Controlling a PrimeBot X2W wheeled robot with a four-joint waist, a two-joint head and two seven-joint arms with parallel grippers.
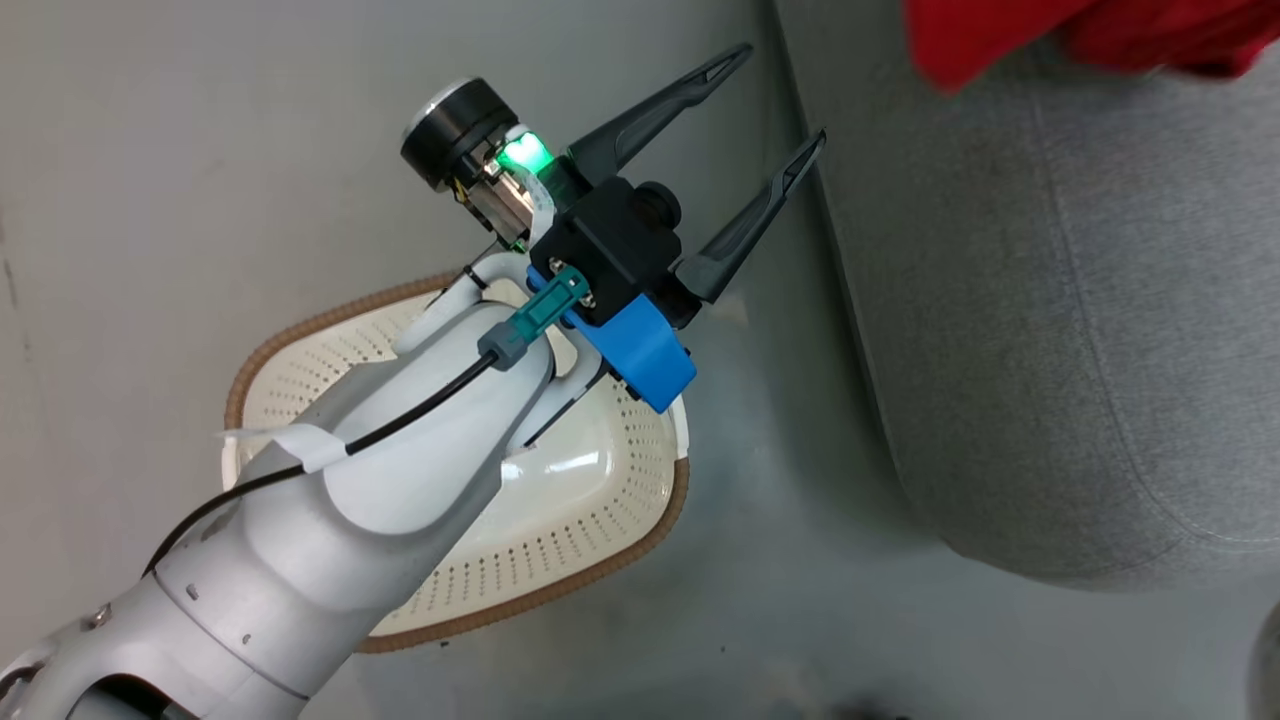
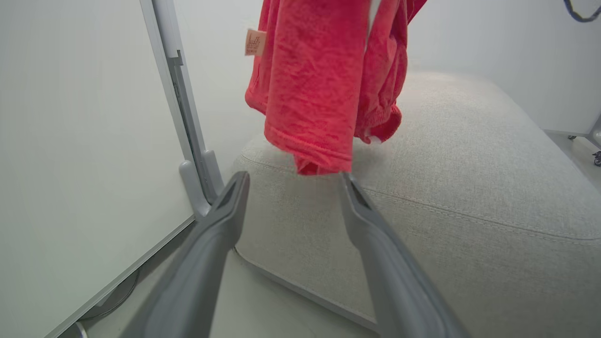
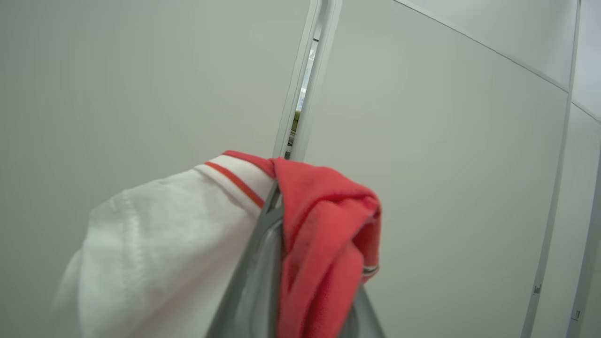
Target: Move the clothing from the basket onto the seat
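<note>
The red jersey [image 2: 324,89] hangs in the air over the light-grey seat [image 2: 460,178], its lower hem just above the cushion; a red edge of the jersey [image 1: 1080,35] shows at the top of the head view. My right gripper [image 3: 281,197] is shut on the jersey's red and white cloth [image 3: 324,234], which drapes over its fingers. My left gripper [image 1: 785,100] stands open with nothing in it, above the floor between the basket [image 1: 560,560] and the seat [image 1: 1050,330]. The cream perforated basket lies under my left forearm, nothing visible inside.
White wall panels with a metal post [image 2: 188,126] stand beside the seat's left end. Grey floor [image 1: 120,200] surrounds the basket. A caster [image 2: 596,157] sits at the far right past the seat.
</note>
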